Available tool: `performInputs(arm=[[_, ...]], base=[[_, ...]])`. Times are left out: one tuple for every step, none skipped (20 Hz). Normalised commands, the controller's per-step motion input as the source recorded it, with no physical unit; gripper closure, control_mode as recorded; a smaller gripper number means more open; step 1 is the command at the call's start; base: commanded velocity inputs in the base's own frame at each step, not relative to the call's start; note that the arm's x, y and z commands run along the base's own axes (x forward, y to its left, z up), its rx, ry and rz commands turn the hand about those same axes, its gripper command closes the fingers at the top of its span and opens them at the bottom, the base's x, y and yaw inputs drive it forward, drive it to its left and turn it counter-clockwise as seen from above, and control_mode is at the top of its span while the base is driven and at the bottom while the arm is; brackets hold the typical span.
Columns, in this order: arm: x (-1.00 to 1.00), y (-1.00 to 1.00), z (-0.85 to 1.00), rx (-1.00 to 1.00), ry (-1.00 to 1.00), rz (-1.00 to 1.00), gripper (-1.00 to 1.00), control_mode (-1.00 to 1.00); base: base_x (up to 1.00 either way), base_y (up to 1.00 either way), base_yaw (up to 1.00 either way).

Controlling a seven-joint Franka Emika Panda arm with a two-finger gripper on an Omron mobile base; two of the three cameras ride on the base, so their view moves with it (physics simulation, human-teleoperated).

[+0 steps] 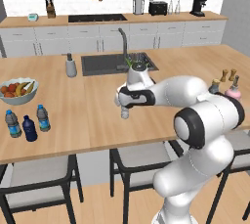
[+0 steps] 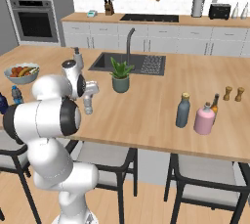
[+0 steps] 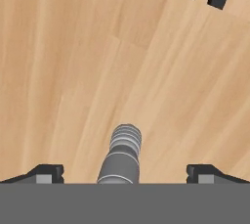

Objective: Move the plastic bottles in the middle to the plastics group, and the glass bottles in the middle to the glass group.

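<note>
A small clear-whitish plastic bottle (image 3: 123,155) with a ribbed grey lower end stands alone in the middle of the wooden island (image 1: 88,120). My gripper (image 3: 126,174) hangs straight over it, open, with one fingertip on each side and a wide gap to both. The same bottle (image 1: 125,114) (image 2: 88,105) shows just under the hand in both base views. At the island's left end stand a navy bottle (image 1: 30,128) and two blue-labelled bottles (image 1: 13,123) (image 1: 43,118). At the right end the slate-grey glass bottle (image 2: 183,111) stands beside the pink bottle (image 2: 204,119).
A fruit bowl (image 1: 18,91) sits behind the left bottles. The sink (image 1: 105,64), a soap dispenser (image 1: 71,65) and a potted plant (image 2: 120,77) lie beyond the gripper. Two brown shakers (image 2: 227,93) stand behind the pink bottle. Stools (image 1: 36,179) line the near edge.
</note>
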Motion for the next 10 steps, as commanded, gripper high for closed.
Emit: performInputs(arm=[[0.34, 0.00, 0.00, 0.00, -0.01, -0.01, -1.00, -1.00], [0.33, 0.00, 0.00, 0.00, -0.01, -0.02, -1.00, -1.00], [0.29, 0.00, 0.00, 0.00, 0.00, -0.02, -1.00, -1.00], [0.23, 0.00, 0.00, 0.01, 0.00, -0.01, -1.00, -1.00], [0.09, 0.00, 0.00, 0.00, 0.00, 0.00, -1.00, -1.00], [0.09, 0.01, 0.00, 0.00, 0.00, 0.00, -1.00, -1.00], [0.11, 0.00, 0.00, 0.00, 0.00, 0.00, -1.00, -1.00], [0.12, 0.00, 0.00, 0.00, 0.00, 0.00, -1.00, -1.00], [0.09, 0.04, 0.00, 0.01, 0.00, 0.00, -1.00, -1.00], [0.03, 0.11, -0.01, 0.01, 0.00, 0.00, -1.00, -1.00]], base=[[0.00, 0.00, 0.00], [0.00, 0.00, 0.00], [0.00, 0.00, 0.00], [0.00, 0.00, 0.00], [0.00, 0.00, 0.00], [0.00, 0.00, 0.00], [0.00, 0.00, 0.00], [0.00, 0.00, 0.00], [0.00, 0.00, 0.00], [0.00, 0.00, 0.00]])
